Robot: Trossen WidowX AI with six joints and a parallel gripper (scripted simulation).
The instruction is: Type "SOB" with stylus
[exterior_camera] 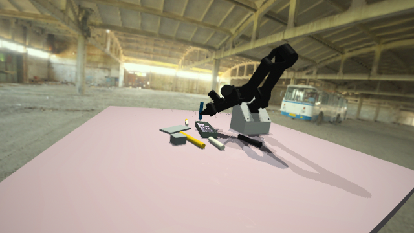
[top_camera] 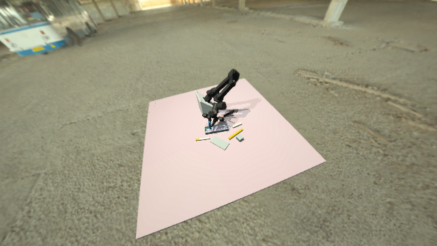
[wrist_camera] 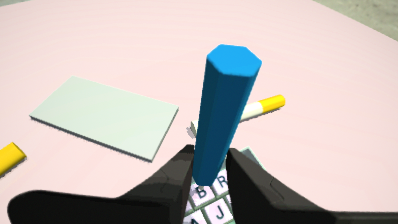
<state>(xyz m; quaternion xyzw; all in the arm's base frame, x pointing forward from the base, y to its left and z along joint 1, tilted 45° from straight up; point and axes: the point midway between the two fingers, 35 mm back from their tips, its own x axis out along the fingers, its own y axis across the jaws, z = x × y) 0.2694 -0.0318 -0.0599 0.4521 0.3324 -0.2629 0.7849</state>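
Observation:
The blue six-sided stylus (top_camera: 209, 125) (exterior_camera: 201, 107) (wrist_camera: 225, 100) stands nearly upright, leaning slightly in the wrist view. My gripper (top_camera: 210, 123) (exterior_camera: 201, 113) (wrist_camera: 210, 153) is shut on it, with one finger on each side. The keyboard (top_camera: 217, 129) (exterior_camera: 207, 129) lies below; the stylus is over its end farther from the exterior camera. In the wrist view the stylus's lower end is at the B key (wrist_camera: 201, 193), beside the R key (wrist_camera: 222, 182) and above the J key (wrist_camera: 219, 213). Whether the tip touches B cannot be told. The fingers hide most other keys.
A pale flat plate (top_camera: 219, 143) (exterior_camera: 175, 129) (wrist_camera: 105, 117) lies beside the keyboard. Around it lie a yellow stick (top_camera: 235, 134) (exterior_camera: 194, 140), a grey block (top_camera: 240, 138) (exterior_camera: 178, 139), a white stick (exterior_camera: 216, 143), a white-and-yellow stick (top_camera: 203, 139) (wrist_camera: 272, 103) and a black stick (exterior_camera: 250, 140).

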